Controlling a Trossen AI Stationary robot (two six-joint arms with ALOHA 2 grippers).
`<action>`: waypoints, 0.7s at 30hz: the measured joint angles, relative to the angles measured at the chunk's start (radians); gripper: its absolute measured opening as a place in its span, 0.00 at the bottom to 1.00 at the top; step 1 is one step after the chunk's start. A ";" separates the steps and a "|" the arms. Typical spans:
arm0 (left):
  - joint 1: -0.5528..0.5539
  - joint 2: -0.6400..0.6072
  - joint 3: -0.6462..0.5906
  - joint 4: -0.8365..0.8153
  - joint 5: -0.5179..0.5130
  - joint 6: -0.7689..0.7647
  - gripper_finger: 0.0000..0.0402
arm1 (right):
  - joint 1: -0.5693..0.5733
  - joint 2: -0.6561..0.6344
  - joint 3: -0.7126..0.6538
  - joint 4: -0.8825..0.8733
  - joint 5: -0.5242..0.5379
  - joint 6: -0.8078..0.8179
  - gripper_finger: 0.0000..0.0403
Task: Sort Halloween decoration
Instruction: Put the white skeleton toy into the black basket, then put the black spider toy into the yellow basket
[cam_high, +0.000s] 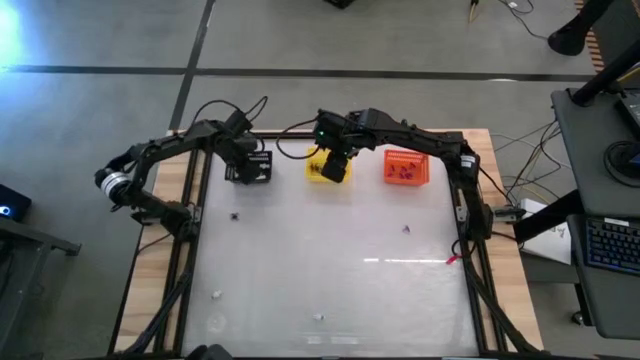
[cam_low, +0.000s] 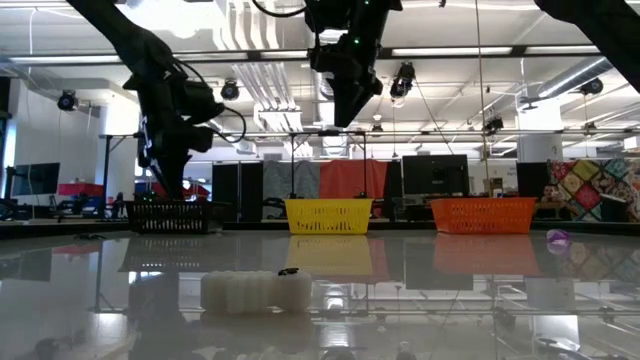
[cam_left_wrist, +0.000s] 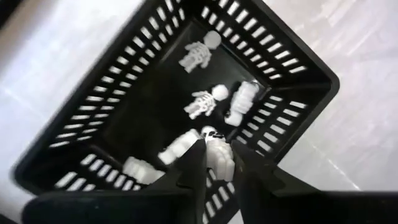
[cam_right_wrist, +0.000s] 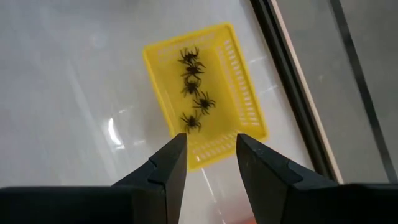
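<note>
Left gripper, fingers slightly parted, releases a white mummy into the black basket beneath; right gripper gapes empty above spiders in the yellow basket; trinkets look light, rigid, best pinched mid-body.

Three little baskets stood in a row at the back of the white table: a black basket, a yellow basket and an orange basket.
</note>
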 joint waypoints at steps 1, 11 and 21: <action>0.000 0.006 0.000 -0.001 0.006 -0.006 0.14 | -0.004 0.000 0.000 -0.003 0.000 -0.007 0.34; 0.000 -0.009 0.011 -0.036 0.010 -0.039 0.32 | -0.029 0.000 0.000 -0.018 0.000 -0.061 0.36; -0.010 -0.080 0.120 -0.317 0.082 -0.076 0.39 | -0.033 0.001 -0.005 -0.019 -0.001 -0.076 0.36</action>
